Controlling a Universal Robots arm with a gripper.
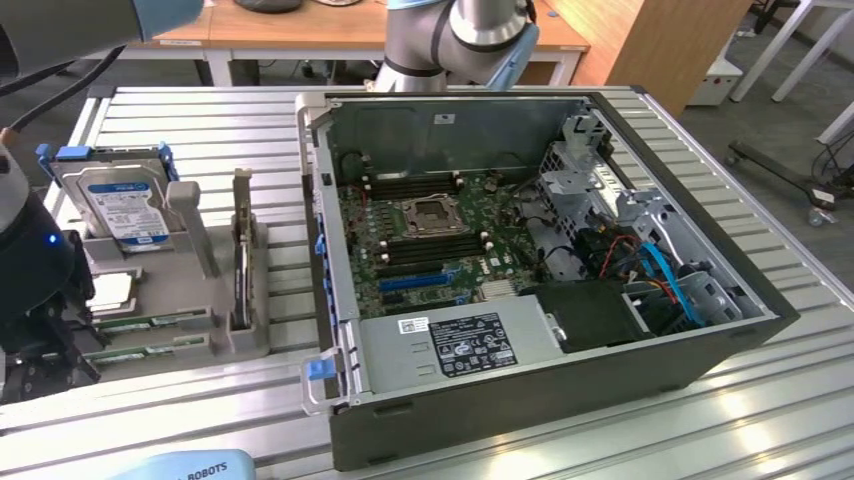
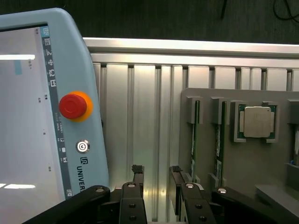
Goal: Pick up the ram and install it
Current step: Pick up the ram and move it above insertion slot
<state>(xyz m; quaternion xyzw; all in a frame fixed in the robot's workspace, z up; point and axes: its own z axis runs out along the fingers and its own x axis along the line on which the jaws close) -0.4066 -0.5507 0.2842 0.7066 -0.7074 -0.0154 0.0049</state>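
Within the grey tray's [image 2: 243, 163] slots: ram sticks [image 2: 218, 144], CPU [image 2: 257, 122], hard drive [image 1: 123, 205]

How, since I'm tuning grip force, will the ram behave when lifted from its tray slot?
The ram stands on edge as a thin board in a tray slot, so probably stiff and light. That narrow profile suggests it may tilt or bind if pulled crooked. Bare green circuit board, it is likely fragile under squeezing.

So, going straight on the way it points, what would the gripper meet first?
Probably the bare ribbed table top, in the strip between the teach pendant and the grey tray. The open gripper lines up beside the ram, not on it; depth is unclear.
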